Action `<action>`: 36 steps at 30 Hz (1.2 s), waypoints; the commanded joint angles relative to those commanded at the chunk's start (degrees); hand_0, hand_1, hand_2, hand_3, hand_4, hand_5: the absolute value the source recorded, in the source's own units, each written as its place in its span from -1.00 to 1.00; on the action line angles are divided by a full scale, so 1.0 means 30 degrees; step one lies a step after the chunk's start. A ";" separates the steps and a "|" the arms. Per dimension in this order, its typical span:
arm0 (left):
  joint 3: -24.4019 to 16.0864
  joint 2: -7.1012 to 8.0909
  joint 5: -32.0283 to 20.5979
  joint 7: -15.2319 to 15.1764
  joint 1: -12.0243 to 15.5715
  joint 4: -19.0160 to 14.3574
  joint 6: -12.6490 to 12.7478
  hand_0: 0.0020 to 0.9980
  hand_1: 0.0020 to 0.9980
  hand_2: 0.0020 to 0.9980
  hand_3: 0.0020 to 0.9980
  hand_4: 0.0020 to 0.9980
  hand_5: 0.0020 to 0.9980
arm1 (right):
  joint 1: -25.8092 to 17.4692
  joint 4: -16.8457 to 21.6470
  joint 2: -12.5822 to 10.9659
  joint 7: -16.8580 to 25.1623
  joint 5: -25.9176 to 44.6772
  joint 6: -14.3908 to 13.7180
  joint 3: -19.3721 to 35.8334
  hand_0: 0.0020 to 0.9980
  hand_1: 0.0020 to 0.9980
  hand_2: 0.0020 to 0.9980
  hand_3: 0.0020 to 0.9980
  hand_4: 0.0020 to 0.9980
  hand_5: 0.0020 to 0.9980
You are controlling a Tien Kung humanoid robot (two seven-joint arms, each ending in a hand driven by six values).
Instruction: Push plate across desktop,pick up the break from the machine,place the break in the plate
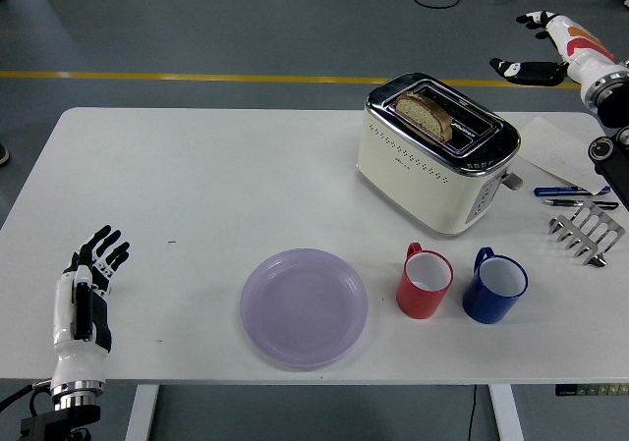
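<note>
A lilac plate (pixel 305 306) lies near the table's front edge, a little left of centre. A cream and chrome toaster (pixel 435 153) stands at the back right with a slice of bread (pixel 425 115) sticking up from its slot. My left hand (pixel 91 275) hovers at the front left of the table, fingers spread, holding nothing. My right hand (pixel 546 53) is raised at the upper right, beyond the table's far edge, fingers spread and empty, behind the toaster's right side.
A red mug (pixel 425 281) and a blue mug (pixel 495 287) stand right of the plate. A metal toast rack (pixel 587 230), two pens (pixel 575 196) and a sheet of paper (pixel 560 150) lie at the right edge.
</note>
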 joint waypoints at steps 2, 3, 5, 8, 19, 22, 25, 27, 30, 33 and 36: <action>0.0093 0.0008 -0.0076 -0.0021 -0.0098 0.0033 0.0039 0.48 0.47 0.59 0.56 -0.11 1.00 | 0.0521 -0.0099 0.0442 -0.0106 -0.0015 0.0216 -0.0505 0.75 0.64 0.59 0.74 0.64 -0.07; 0.0155 0.0028 -0.0108 -0.0040 -0.0150 0.0040 0.0062 0.48 0.47 0.59 0.56 -0.11 1.00 | 0.0852 -0.0190 0.0754 -0.0164 -0.0039 0.0447 -0.0824 0.75 0.64 0.59 0.74 0.64 -0.07; 0.0236 0.0072 -0.0172 -0.0076 -0.0213 0.0056 0.0081 0.48 0.47 0.59 0.56 -0.11 1.00 | 0.1354 -0.0523 0.1258 -0.0275 -0.0144 0.0951 -0.1288 0.75 0.64 0.59 0.74 0.64 -0.07; 0.0420 0.0217 -0.0302 -0.0115 -0.0358 0.0110 0.0127 0.48 0.47 0.58 0.56 -0.11 1.00 | 0.1958 -0.1510 0.1988 -0.0416 -0.0486 0.1488 -0.2007 0.70 0.59 0.55 0.70 0.64 -0.06; 0.1002 0.0523 -0.0428 -0.0128 -0.0847 0.0308 0.0083 0.48 0.45 0.56 0.56 -0.11 0.99 | 0.2919 -0.5380 0.3784 -0.1024 -0.1280 0.0767 -0.4031 0.42 0.26 0.19 0.57 0.65 -0.07; 0.1111 0.0544 -0.0403 -0.0143 -0.0920 0.0330 0.0095 0.48 0.45 0.56 0.56 -0.11 0.99 | 0.3033 -0.5870 0.4126 -0.1083 -0.1029 0.0772 -0.4022 0.42 0.26 0.19 0.57 0.65 -0.07; 0.1261 0.0601 -0.0440 -0.0163 -0.0949 0.0369 0.0118 0.48 0.44 0.56 0.56 -0.11 0.99 | 0.3075 -0.6011 0.4354 -0.1148 -0.0787 0.0779 -0.3928 0.38 0.23 0.17 0.56 0.64 -0.06; 0.1351 0.0651 -0.0469 -0.0195 -0.0981 0.0404 0.0138 0.48 0.44 0.56 0.56 -0.11 0.99 | 0.3043 -0.5954 0.4414 -0.1184 -0.0669 0.0746 -0.3839 0.38 0.23 0.17 0.56 0.64 -0.06; 0.1424 0.0678 -0.0493 -0.0233 -0.1050 0.0476 0.0173 0.48 0.44 0.56 0.56 -0.11 0.99 | 0.2972 -0.5776 0.4417 -0.1240 -0.0523 0.0685 -0.3693 0.38 0.23 0.17 0.56 0.64 -0.06; 0.1465 0.0689 -0.0492 -0.0246 -0.1088 0.0507 0.0175 0.47 0.44 0.56 0.56 -0.10 0.99 | 0.2919 -0.5621 0.4399 -0.1269 -0.0311 0.0710 -0.3627 0.37 0.22 0.17 0.55 0.64 -0.06; 0.1458 0.0693 -0.0545 -0.0262 -0.1136 0.0566 0.0198 0.47 0.44 0.56 0.56 -0.10 0.99 | 0.2914 -0.5720 0.4518 -0.1286 0.0068 0.0902 -0.3996 0.37 0.22 0.17 0.55 0.64 -0.06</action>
